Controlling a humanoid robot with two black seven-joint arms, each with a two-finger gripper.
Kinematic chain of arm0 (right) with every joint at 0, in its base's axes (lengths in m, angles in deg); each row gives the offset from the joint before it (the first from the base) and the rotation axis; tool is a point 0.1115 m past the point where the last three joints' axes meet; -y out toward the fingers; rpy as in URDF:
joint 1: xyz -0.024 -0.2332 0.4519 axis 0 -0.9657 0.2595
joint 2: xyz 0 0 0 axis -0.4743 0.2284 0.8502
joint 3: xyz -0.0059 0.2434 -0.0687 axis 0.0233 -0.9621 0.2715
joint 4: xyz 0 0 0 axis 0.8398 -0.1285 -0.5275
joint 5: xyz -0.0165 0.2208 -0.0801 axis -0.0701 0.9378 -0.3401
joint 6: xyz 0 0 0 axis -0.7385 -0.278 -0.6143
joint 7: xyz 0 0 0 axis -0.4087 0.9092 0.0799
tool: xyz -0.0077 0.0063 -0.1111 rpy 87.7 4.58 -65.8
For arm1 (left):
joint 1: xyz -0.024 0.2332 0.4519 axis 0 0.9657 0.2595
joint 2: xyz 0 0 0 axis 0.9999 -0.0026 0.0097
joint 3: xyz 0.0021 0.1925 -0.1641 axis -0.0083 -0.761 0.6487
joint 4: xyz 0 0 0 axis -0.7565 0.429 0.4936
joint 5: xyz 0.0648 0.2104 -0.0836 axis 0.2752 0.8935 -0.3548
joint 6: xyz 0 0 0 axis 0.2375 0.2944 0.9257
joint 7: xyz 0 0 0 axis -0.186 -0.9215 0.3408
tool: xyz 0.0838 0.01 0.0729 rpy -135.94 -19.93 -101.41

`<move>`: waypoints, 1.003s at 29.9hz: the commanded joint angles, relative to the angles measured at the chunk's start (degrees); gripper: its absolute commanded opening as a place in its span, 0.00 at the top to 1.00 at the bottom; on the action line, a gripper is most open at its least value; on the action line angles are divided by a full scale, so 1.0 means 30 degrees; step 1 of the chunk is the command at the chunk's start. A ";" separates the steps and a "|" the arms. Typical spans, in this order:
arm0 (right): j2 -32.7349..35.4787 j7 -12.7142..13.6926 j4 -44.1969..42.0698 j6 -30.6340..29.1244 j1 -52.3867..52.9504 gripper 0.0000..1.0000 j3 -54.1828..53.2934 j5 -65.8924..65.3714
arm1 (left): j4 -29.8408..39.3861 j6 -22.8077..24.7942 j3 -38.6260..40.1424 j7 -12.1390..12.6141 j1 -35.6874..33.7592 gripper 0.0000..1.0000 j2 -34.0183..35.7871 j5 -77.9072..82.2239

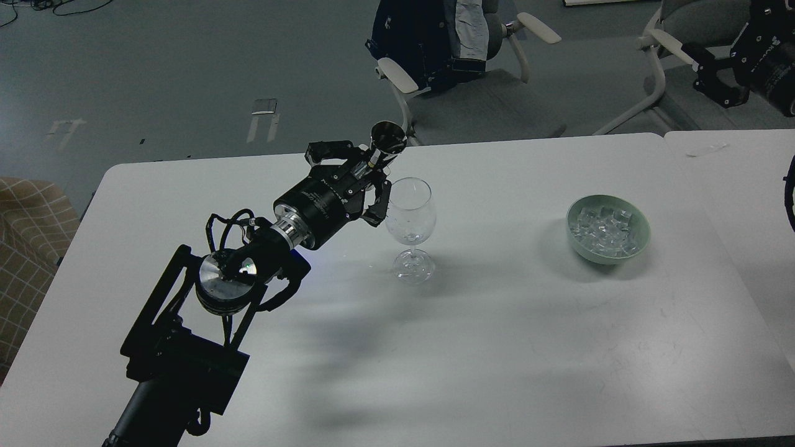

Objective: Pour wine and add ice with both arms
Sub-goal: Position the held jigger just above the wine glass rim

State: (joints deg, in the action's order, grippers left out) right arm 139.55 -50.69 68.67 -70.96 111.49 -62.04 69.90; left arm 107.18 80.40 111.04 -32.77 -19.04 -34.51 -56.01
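Observation:
My left gripper (367,172) is shut on the stem of a small metal measuring cup (387,135) and holds it tilted above the table, just left of and behind the rim of the clear wine glass (410,211). The glass stands upright mid-table, and I see no liquid in its bowl. The wine does not show; the cup's inside is dark. The ice (604,227) fills a pale green bowl (640,246) at the right. My right gripper (708,73) hangs off the table at the top right, fingers apart and empty.
The white table (497,347) ends at a seam with a second table (733,174) on the right. Two grey chairs stand behind the far edge, one (472,99) with a dark jacket. A checked seat (25,248) is at the left.

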 commanded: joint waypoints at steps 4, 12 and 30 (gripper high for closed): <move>-0.0002 -0.0010 0.0000 -0.0004 -0.0021 0.00 0.0001 0.0001 | -0.0133 0.0045 -0.0002 -0.0056 0.0006 1.00 0.0000 0.0792; -0.0031 -0.0010 0.0000 -0.0004 -0.0021 0.00 0.0001 0.0001 | -0.0191 0.0250 -0.0032 -0.0290 -0.0228 1.00 0.0000 0.1202; -0.0031 -0.0010 0.0000 -0.0004 -0.0021 0.00 0.0001 0.0001 | -0.0162 0.1247 -0.0090 -0.0319 -0.0522 1.00 0.0029 0.3606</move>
State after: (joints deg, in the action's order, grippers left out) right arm 139.46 -50.73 68.68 -70.99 111.43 -62.04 69.90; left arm 106.68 84.06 110.77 -33.61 -20.62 -34.51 -45.61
